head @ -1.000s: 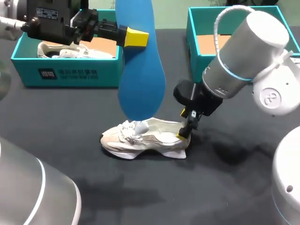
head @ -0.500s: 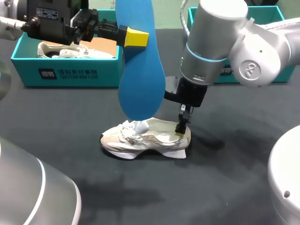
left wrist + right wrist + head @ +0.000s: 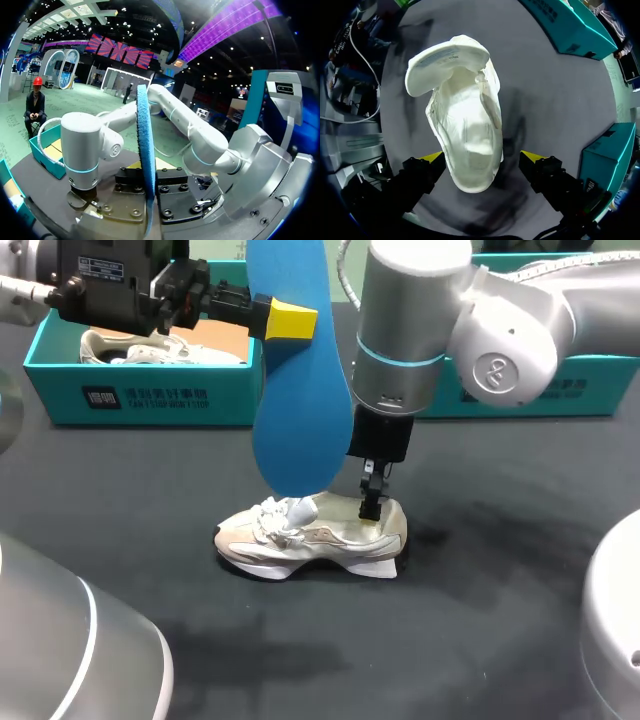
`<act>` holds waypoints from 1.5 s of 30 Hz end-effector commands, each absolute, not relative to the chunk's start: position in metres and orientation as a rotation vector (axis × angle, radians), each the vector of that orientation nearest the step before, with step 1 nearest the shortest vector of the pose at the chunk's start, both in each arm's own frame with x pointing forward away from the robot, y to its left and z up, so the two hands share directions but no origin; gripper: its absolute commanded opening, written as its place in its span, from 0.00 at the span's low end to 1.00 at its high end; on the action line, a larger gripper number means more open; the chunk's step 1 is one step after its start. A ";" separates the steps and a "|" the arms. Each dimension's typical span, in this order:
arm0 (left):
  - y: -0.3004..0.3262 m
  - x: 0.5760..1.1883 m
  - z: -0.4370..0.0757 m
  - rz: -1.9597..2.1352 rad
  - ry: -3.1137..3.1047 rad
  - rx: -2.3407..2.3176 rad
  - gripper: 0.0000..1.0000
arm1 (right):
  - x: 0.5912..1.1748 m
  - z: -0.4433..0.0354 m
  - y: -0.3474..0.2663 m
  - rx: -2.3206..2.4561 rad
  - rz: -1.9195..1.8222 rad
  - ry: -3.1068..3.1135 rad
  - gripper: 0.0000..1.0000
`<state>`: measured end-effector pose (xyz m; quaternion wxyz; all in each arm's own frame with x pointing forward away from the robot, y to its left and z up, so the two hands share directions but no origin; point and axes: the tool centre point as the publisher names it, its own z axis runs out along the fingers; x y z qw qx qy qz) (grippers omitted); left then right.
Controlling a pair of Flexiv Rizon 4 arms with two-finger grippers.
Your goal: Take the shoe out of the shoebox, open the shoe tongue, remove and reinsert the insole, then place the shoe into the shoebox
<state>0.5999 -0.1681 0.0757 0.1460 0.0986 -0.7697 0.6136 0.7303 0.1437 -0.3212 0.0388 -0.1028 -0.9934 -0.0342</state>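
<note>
The white shoe (image 3: 310, 535) lies on its sole on the dark table, toe to the left. My left gripper (image 3: 290, 320) is shut on the blue insole (image 3: 300, 430), which hangs toe-down over the shoe's laces. In the left wrist view the insole (image 3: 145, 150) stands edge-on between the jaw plates. My right gripper (image 3: 372, 502) points straight down at the shoe's heel. In the right wrist view its yellow fingertips (image 3: 432, 157) stand open on either side of the heel of the shoe (image 3: 467, 125), whose tongue (image 3: 445, 57) is folded forward, leaving the mouth wide open.
A teal shoebox (image 3: 140, 395) at the back left holds a second white shoe (image 3: 150, 348). Another teal box (image 3: 540, 400) stands at the back right, mostly behind my right arm. Both boxes (image 3: 570, 25) show ahead of and beside the right gripper.
My right arm has swung leftward, bringing its gripper from beside the heel to directly above it. The left arm and insole have stayed still.
</note>
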 end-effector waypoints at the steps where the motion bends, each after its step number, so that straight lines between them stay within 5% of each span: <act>1: -0.170 0.601 0.076 1.764 -2.217 0.282 0.00 | 0.738 -0.324 0.151 -0.311 -0.082 -3.052 1.00; 45: -0.170 0.601 0.076 1.764 -2.217 0.282 0.00 | 0.779 -0.389 0.177 -0.139 -0.050 -3.038 1.00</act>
